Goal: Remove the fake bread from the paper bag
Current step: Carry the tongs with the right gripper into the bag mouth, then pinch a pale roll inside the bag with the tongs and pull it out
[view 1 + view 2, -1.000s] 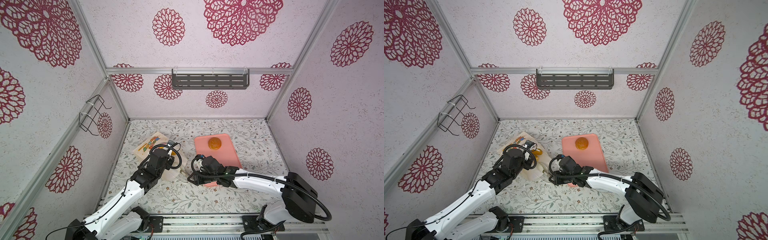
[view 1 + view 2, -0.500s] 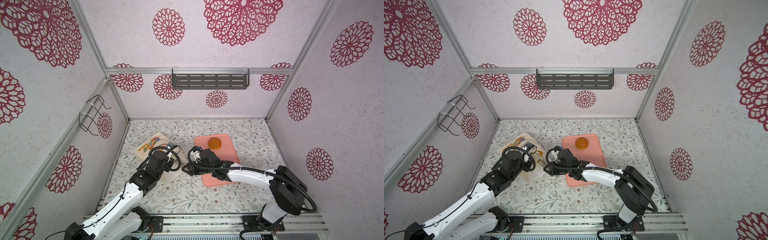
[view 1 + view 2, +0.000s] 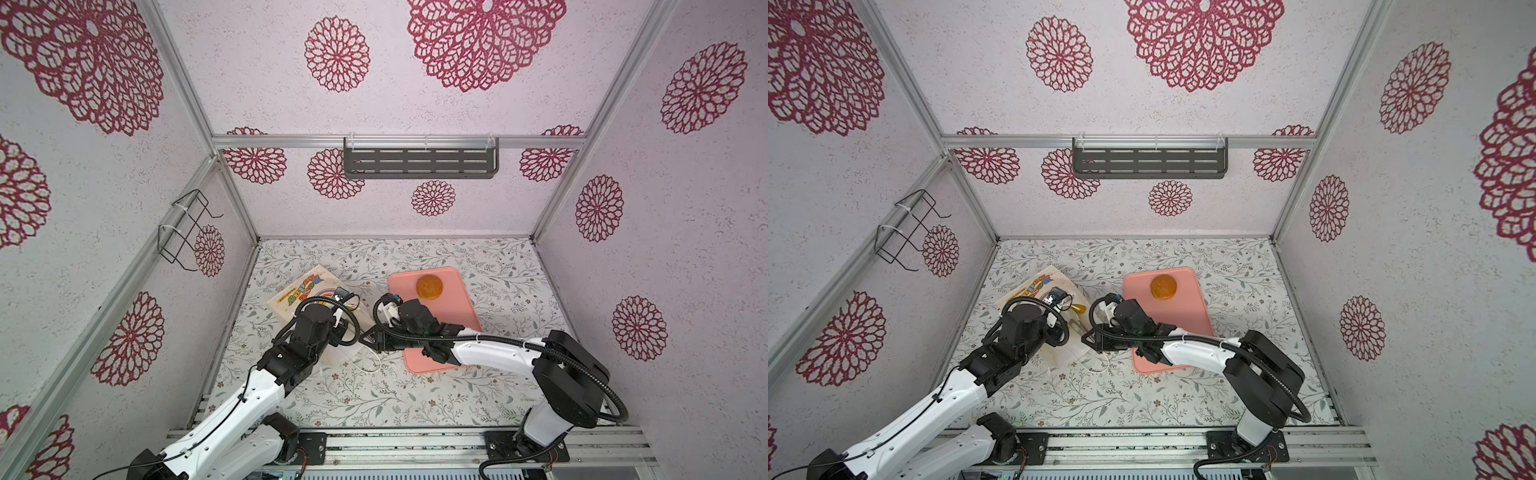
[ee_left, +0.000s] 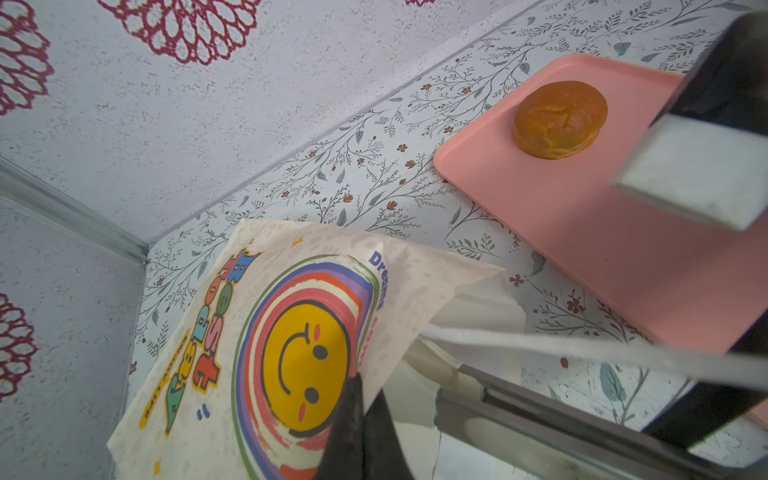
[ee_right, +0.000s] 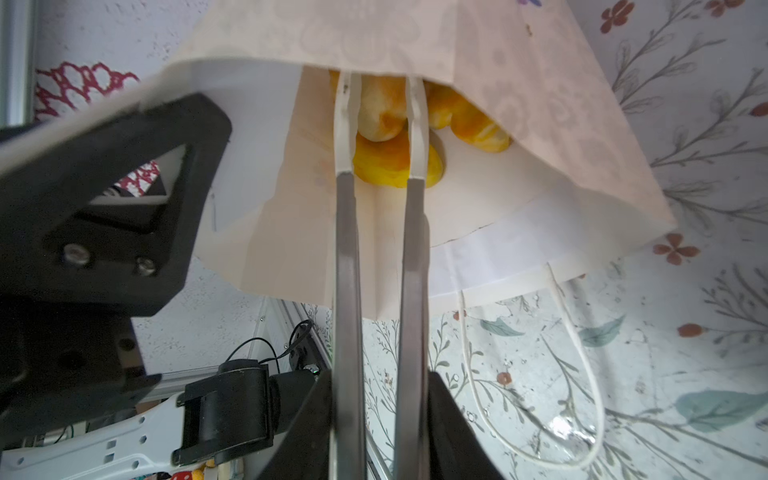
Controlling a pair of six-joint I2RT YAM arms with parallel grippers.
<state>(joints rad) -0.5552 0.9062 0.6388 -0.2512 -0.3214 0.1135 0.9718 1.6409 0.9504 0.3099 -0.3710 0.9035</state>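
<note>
The left gripper [image 4: 356, 399] is closed on the top edge of the paper bag [image 4: 195, 415], holding it up. The fake bread [image 5: 395, 166] lies deep inside. The right gripper [image 5: 380, 99] reaches around one piece, but it is not squeezing yet. It should squeeze softly, then pull straight out.

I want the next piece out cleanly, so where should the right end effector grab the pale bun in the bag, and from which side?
Grip the pale bun across its rounded sides, entering level through the open mouth of the bag, which lies on its side. It fits between the fingers, but other pieces lie close against its flanks.
</note>
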